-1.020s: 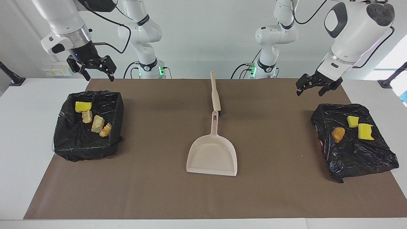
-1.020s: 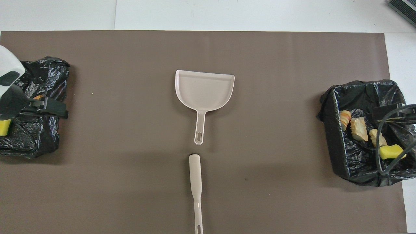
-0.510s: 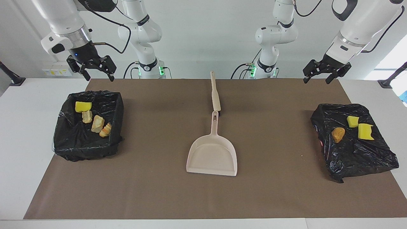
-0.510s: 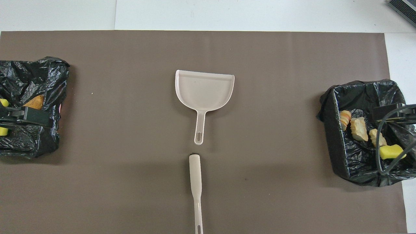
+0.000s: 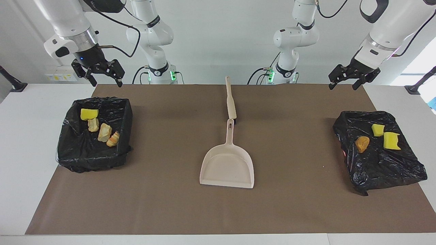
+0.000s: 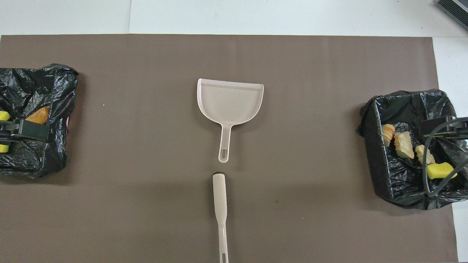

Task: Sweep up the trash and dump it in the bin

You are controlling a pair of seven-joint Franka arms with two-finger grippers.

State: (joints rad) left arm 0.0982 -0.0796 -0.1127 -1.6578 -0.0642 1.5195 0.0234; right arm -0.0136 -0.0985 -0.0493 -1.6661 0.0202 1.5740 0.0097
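Observation:
The trash lies in two black-bagged bins. The bin at the right arm's end holds a yellow sponge bit and three tan bread chunks. The bin at the left arm's end holds an orange chunk and two yellow sponge bits. A beige dustpan lies mid-mat with nothing in it, its handle toward the robots. A beige brush handle lies in line with it, nearer to the robots. My right gripper hangs open above its bin's outer side. My left gripper hangs open, high above its bin.
A brown mat covers most of the white table. Cables from the right arm hang over its bin in the overhead view. A tiny crumb lies on the mat near the left arm's bin.
My left gripper has risen a little higher above its bin and drawn back toward the robots' end, staying open. The right arm, the dustpan and the trash have not moved.

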